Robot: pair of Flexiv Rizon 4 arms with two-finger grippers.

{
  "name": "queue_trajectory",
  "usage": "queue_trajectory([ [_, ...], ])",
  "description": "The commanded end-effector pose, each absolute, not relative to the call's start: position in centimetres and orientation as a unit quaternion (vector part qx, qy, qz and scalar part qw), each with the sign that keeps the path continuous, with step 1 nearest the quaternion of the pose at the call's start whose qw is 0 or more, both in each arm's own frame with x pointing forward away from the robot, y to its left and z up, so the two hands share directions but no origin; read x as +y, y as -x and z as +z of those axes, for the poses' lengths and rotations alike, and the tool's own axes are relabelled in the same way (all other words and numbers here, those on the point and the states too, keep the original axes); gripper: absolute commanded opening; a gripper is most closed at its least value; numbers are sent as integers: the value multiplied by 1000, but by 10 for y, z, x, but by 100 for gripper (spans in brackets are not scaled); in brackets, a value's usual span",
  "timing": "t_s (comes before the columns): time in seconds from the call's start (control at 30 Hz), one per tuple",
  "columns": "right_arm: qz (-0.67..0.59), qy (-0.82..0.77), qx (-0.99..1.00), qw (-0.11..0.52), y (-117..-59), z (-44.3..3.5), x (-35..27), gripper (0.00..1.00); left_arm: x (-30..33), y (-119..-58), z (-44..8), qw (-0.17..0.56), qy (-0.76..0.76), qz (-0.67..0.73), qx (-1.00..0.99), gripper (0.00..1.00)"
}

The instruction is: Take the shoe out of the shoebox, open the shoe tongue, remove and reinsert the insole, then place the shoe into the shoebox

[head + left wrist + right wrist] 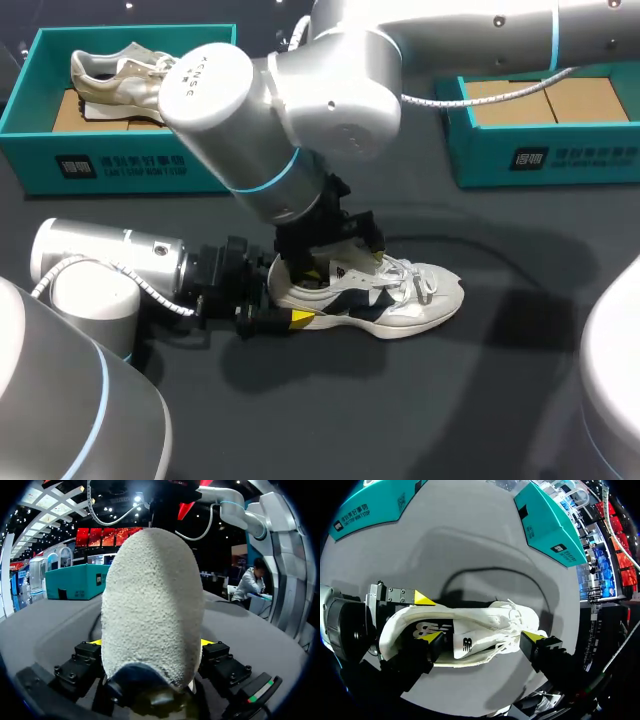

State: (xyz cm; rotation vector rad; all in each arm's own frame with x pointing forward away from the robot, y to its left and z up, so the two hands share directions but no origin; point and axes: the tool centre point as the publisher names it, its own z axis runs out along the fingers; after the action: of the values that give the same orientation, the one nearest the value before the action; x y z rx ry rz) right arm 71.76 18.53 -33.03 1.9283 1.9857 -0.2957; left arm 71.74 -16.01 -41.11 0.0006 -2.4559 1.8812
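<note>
My left gripper (151,641) pinches the heel of the shoe (385,298), one finger on each side. I judge the grip is there to pin the shoe so it cannot slide while my other arm works on it. The shoe stands on its sole on the table (480,400), out of either box, with its toe pointing away from that grip.

Right above the shoe's opening hangs my right gripper (483,637). Its fingers are spread wide along the shoe, one tip at the opening and the other at the laces toward the toe, clamping nothing. That fits the tongue-and-insole stage. The insole (426,628) appears to lie inside the shoe.

Beyond the shoe on its heel side, the heel-side box (120,165) holds a beige shoe (115,75) resting on brown cardboard. Beyond the shoe on its toe side, the toe-side box (545,155) shows only a brown cardboard floor where my right arm does not cover it. It is probably where this shoe belongs.
</note>
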Motion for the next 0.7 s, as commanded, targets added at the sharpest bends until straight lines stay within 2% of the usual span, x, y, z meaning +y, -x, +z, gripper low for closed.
queue_trajectory([
  [0.03,-104,-702,677,199,-709,-337,190,100,-160,-716,-411,23,-1,608,-794,0],
  [0.7,-114,-728,644,206,-711,-349,159,100,-160,-716,-411,23,-1,608,-794,0],
])
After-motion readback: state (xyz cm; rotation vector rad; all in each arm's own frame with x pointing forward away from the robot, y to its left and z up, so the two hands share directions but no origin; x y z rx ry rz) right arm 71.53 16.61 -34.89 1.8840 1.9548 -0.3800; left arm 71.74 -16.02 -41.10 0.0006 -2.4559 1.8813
